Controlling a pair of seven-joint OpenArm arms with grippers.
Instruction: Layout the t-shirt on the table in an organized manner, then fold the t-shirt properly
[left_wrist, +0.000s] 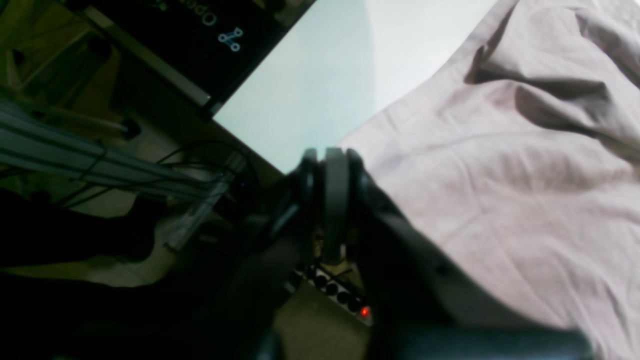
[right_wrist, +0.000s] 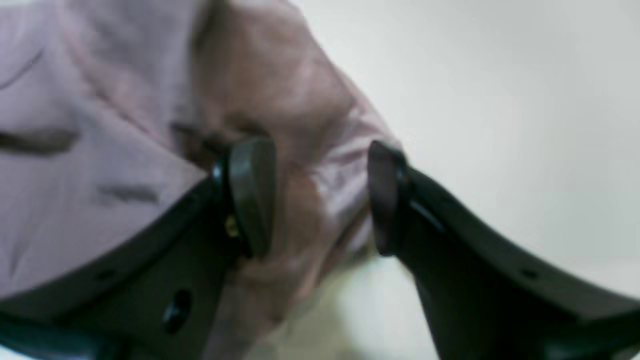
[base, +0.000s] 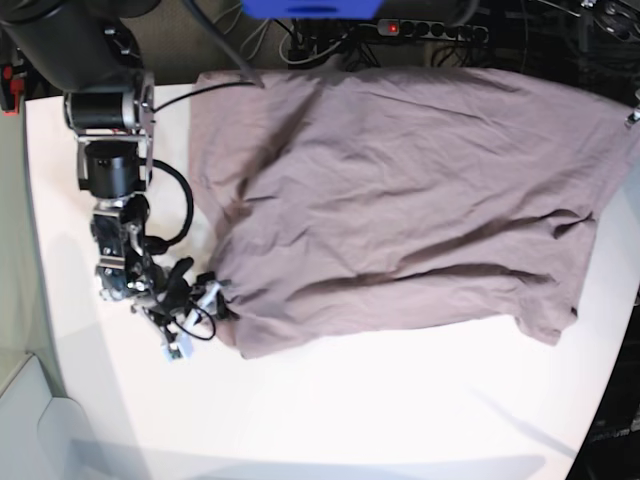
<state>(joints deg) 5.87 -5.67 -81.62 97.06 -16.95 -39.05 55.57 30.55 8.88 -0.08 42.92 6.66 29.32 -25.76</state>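
Two arms shared one large white table (base: 330, 420), and most of its far half was covered by the t-shirt (base: 400, 200), spread wide with its long axis running across the base view, wrinkled, its near edge bunched and uneven. On the base view's right the cloth reached the table's edge.

Next in size, the right arm stood at the base view's left, and the right gripper (base: 195, 305) sat low at the shirt's near-left corner. In its wrist view the right gripper (right_wrist: 320, 200) had its jaws well apart, with a rumpled fold of mauve cloth lying between the fingers (right_wrist: 252, 195); whether the pads touched the fabric was hard to tell through the blur. The shirt lay straight ahead of that pincer and stretched away from it, so this arm was much the nearer to the loose corner.

The left gripper (left_wrist: 332, 200) appeared in its own wrist view and at the base view's right edge, jaws pressed together beyond the table's edge, with shirt cloth just beside it; whether it pinched any cloth I could not tell.

Smaller things lay off the table: a power strip (base: 430, 30) with a red light behind the far edge, and the right arm's cable (base: 180, 210) looping near the shirt's left side, which might snag a sideways pull.
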